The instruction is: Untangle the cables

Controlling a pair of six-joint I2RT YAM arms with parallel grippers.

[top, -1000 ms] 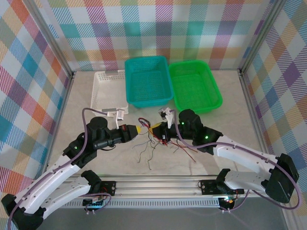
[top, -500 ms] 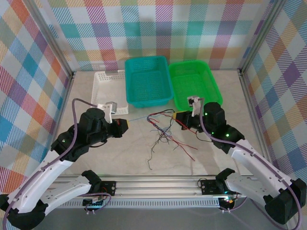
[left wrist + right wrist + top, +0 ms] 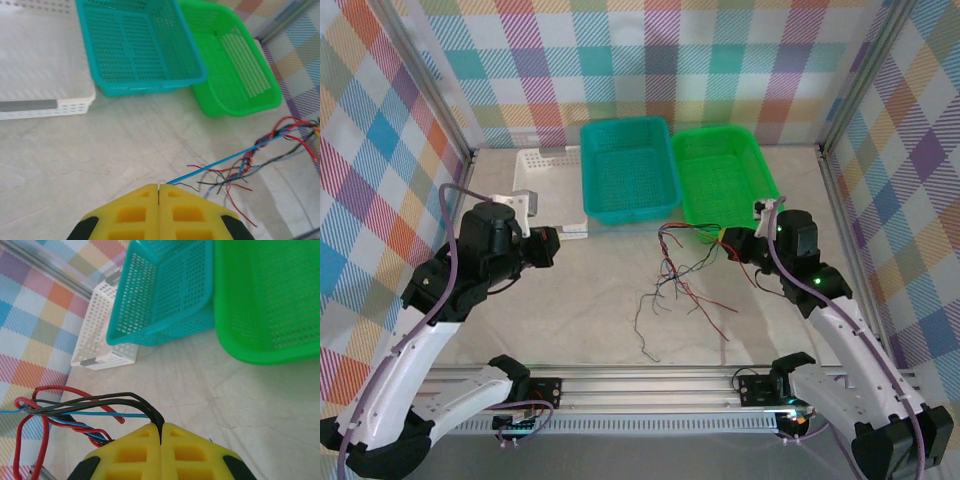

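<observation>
Left gripper (image 3: 546, 247): nine o'clock of the tangle, well apart from it. I see its yellow fingers (image 3: 135, 212) pressed together, clamped on the blue cable (image 3: 225, 159).
Blue cable: runs straight from the fingertips toward two o'clock in the left wrist view, into the tangle.
White basket (image 3: 533, 172): far side, twelve o'clock of the left gripper.
Teal basket (image 3: 626, 168): just beside the white one.
Cables (image 3: 672, 275): loose tangle mid-table, strands trailing toward six o'clock.
Green basket (image 3: 722, 178): one o'clock of the tangle.
Right gripper (image 3: 728, 240): two o'clock of the tangle, fingers together, pinching black strands.
</observation>
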